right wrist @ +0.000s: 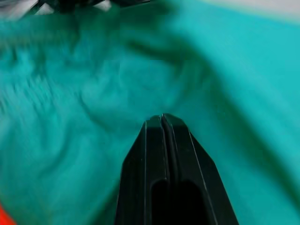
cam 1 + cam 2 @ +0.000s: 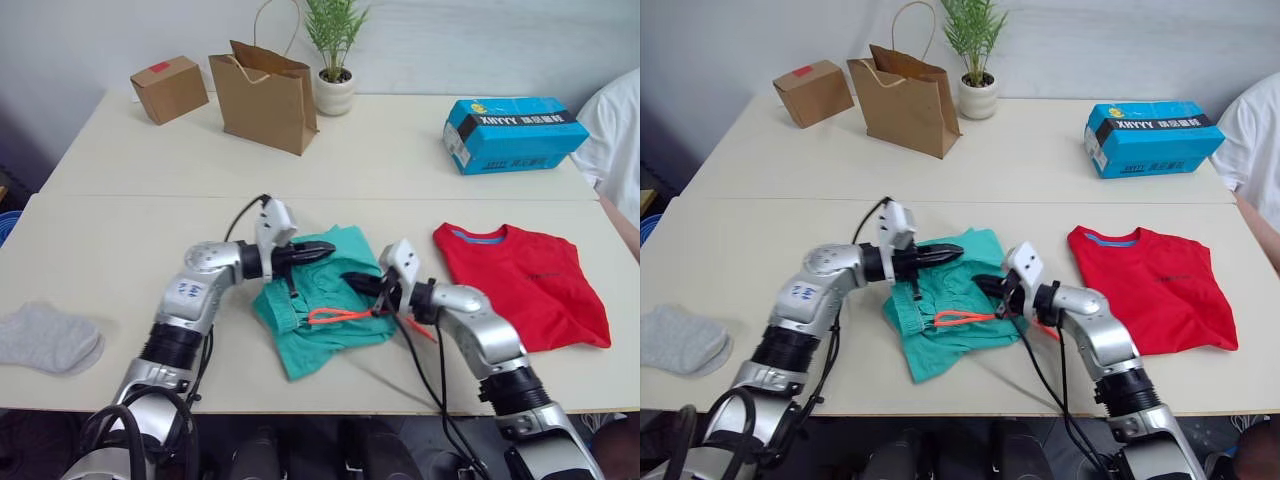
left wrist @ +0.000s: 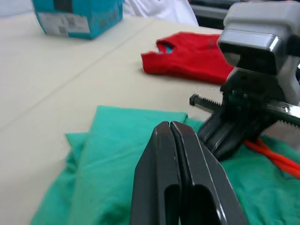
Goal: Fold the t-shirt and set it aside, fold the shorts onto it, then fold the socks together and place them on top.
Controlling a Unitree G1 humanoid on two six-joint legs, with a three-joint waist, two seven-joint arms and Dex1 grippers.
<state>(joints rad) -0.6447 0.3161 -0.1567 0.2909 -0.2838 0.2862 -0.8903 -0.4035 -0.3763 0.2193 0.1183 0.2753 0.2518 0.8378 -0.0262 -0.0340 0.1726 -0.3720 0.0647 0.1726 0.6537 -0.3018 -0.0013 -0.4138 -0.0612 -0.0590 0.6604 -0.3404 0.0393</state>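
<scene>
The teal shorts (image 2: 322, 300) lie crumpled and partly folded in the middle of the near table, with the orange drawstring (image 2: 343, 316) trailing across them. My left gripper (image 2: 330, 247) is shut and empty, hovering over the shorts' far edge. My right gripper (image 2: 346, 278) is also shut, its tip just over the shorts' right side, close to the left one. The red t-shirt (image 2: 525, 282) lies folded flat to the right of the shorts. A grey sock (image 2: 45, 336) rests near the table's front left edge.
On the far table stand a cardboard box (image 2: 168, 88), a brown paper bag (image 2: 265, 95), a potted plant (image 2: 335, 62) and a blue carton (image 2: 512, 132). A person in white (image 2: 615, 135) sits at the right edge.
</scene>
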